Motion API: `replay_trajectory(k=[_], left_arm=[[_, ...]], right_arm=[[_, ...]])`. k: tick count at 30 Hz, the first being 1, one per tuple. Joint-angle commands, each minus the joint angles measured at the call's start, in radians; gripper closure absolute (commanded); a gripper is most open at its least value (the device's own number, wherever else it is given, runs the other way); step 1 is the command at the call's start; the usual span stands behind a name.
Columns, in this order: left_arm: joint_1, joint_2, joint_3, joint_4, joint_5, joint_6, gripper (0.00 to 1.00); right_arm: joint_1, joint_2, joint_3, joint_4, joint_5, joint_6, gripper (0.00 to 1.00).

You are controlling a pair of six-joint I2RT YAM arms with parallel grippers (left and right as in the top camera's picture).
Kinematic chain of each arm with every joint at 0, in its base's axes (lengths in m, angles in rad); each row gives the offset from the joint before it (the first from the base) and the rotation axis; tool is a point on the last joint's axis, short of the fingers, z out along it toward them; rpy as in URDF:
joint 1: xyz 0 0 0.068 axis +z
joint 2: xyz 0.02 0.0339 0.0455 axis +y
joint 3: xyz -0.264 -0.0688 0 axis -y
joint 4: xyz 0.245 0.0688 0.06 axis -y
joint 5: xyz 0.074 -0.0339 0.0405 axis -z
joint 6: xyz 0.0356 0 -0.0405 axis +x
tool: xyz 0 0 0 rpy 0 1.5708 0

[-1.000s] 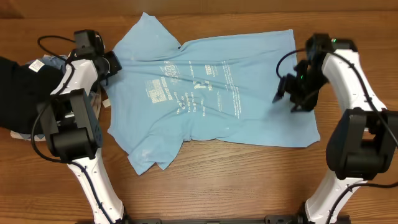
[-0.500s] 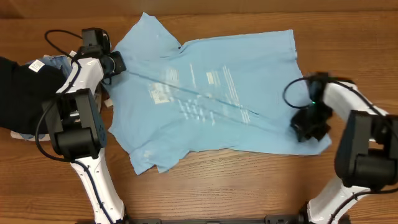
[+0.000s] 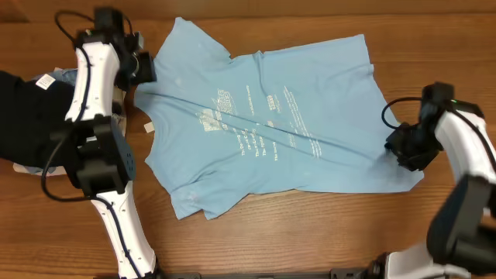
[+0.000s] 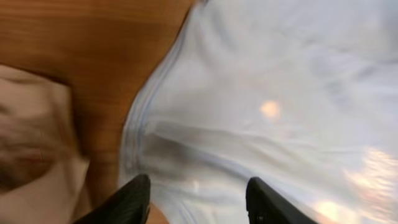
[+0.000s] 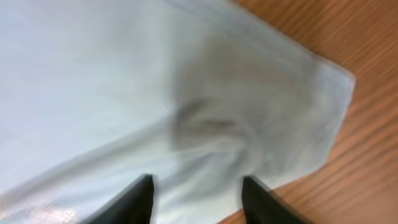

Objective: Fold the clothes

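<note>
**Shirt.** The shirt (image 3: 271, 116) lies spread on the bench (image 3: 310, 225), covering the middle and reaching toward the rear edge. Its hem faces the right edge. One sleeve points at the rear edge and the other at the front edge, both on the left half. White print (image 3: 248, 124) sits mid-panel, face up. A straight ridge of cloth runs slantwise across the body, from the rear-left part to the front-right corner of the garment.

**Left gripper.** The left gripper (image 3: 145, 68) sits at the shirt's rear-left border, by the shoulder. In the wrist view its fingers (image 4: 134, 200) stand apart, with pale blue cloth and its stitched edge showing in the gap. No pinch of cloth between them can be seen (that view is blurred). Jaws: parted, holding nothing.

**Right gripper.** The right gripper (image 3: 404, 149) is over the shirt's front-right corner, near the right edge of the bench. Its fingers (image 5: 138, 200) are likewise spread. A small pucker of cloth lies just ahead of them, and the hem corner rests on bare wood beyond. Jaws: parted, with cloth under them and not clamped.

**Other items.** A black garment (image 3: 19, 116) lies at the left edge, with a white tag (image 3: 45, 80) on it. A beige cloth (image 4: 31, 143) lies just beside the shirt's left border.
</note>
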Motion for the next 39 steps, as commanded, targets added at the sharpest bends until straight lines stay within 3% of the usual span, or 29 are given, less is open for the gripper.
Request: replay_trajectory(k=[1,6,9,12,18,22,23,25,27,28,33,35,36,37,38,39], left_arm=[[-0.036,-0.111,0.22,-0.202,0.034,0.026,0.51],[-0.092,-0.248,0.27,-0.395,-0.023,-0.035,0.46],[-0.127,-0.29,0.27,-0.533,-0.043,-0.082,0.49],[-0.167,-0.337,0.213,-0.557,-0.051,-0.106,0.52],[-0.308,-0.591,-0.319,-0.547,-0.183,-0.25,0.49],[-0.438,-0.729,-0.8,-0.315,-0.032,-0.309,0.48],[-0.496,-0.751,-0.94,-0.228,-0.011,-0.369,0.48],[-0.547,-0.751,-1.054,-0.141,-0.02,-0.439,0.42],[-0.563,-0.75,-1.157,-0.035,-0.006,-0.519,0.27],[-0.563,-0.75,-1.2,0.01,0.018,-0.542,0.24],[-0.555,-0.75,-1.388,0.205,0.061,-0.633,0.2],[-0.555,-0.75,-1.42,0.249,0.054,-0.639,0.26],[-0.555,-0.75,-1.432,0.248,0.042,-0.64,0.43],[-0.555,-0.75,-1.438,0.242,0.043,-0.641,0.73],[-0.555,-0.75,-1.442,0.224,0.056,-0.655,0.91],[-0.557,-0.75,-1.444,0.195,0.062,-0.684,0.96]], right_arm=[[-0.006,-0.129,0.032,0.031,-0.112,-0.062,0.37],[-0.006,-0.167,0.032,0.05,-0.23,-0.089,0.34],[-0.006,-0.167,0.032,0.059,-0.26,-0.089,0.33],[-0.006,-0.167,0.032,0.069,-0.26,-0.089,0.32],[-0.006,-0.167,0.032,0.05,-0.26,-0.089,0.28],[-0.006,-0.167,0.032,0.052,-0.26,-0.088,0.26],[-0.006,-0.167,0.032,0.053,-0.26,-0.088,0.26],[-0.006,-0.167,0.032,0.053,-0.26,-0.088,0.25],[-0.006,-0.167,0.032,0.053,-0.26,-0.088,0.25],[-0.006,-0.167,0.032,0.053,-0.26,-0.089,0.25],[-0.006,-0.167,0.032,0.053,-0.261,-0.088,0.25],[-0.006,-0.167,0.032,0.053,-0.261,-0.088,0.25],[-0.006,-0.167,0.032,0.053,-0.261,-0.088,0.25],[-0.006,-0.167,0.032,0.053,-0.261,-0.088,0.25],[-0.006,-0.167,0.032,0.053,-0.26,-0.088,0.25],[-0.006,-0.167,0.032,0.052,-0.26,-0.088,0.25]])
